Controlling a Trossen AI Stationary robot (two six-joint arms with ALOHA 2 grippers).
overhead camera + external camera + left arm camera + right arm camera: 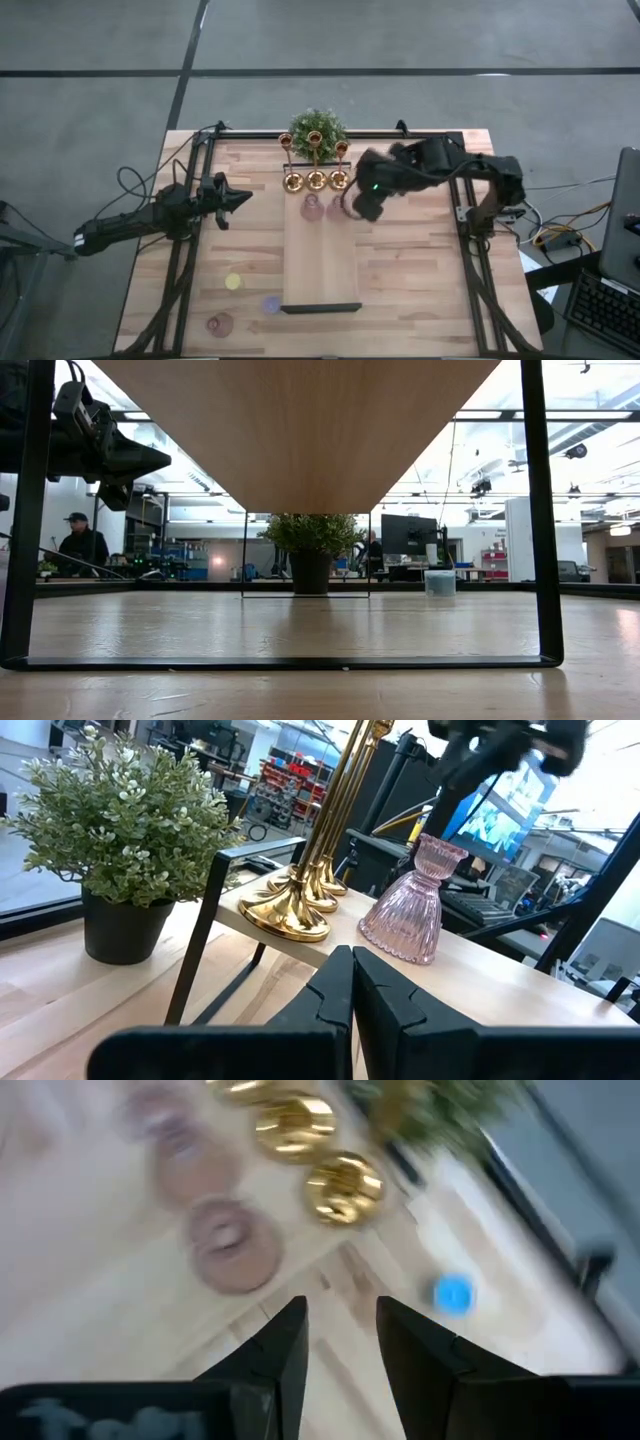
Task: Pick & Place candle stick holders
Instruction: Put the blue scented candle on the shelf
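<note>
Three gold holders [316, 180] stand on their round bases at the far end of a raised wooden shelf [320, 270]. Two pink glass holders [312, 208] stand just in front of them; the right one [235, 1240] is beside my right gripper [358, 205], which hovers open and empty above the shelf's right edge. A blue holder [453, 1294] sits on the table past that edge. Yellow [233, 282], purple [271, 304] and a third pink holder [220, 323] sit on the table at the near left. My left gripper [240, 198] is shut and empty, left of the shelf.
A bushy green plant in a dark pot [317, 130] stands at the far edge behind the gold holders. The shelf rests on thin black legs [540, 510]. Black rails [185, 270] run along both table sides. A person [80, 545] sits in the room beyond.
</note>
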